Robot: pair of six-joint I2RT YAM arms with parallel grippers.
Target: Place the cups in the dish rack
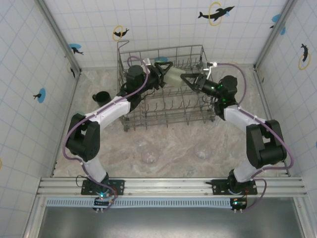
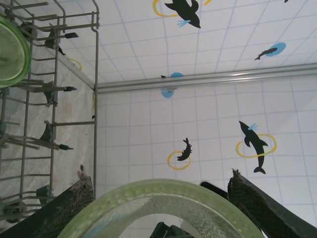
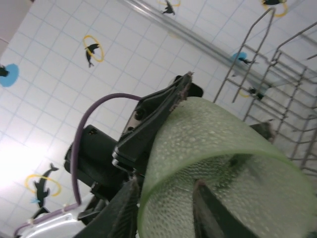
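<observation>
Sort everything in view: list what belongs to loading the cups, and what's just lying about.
Job in hand:
dish rack; green tumbler held over it by the left gripper; second green cup among the rack's wires; black mug and clear cups on the table.

Lying about:
dolphin stickers on the walls; metal rail at the near edge.
</observation>
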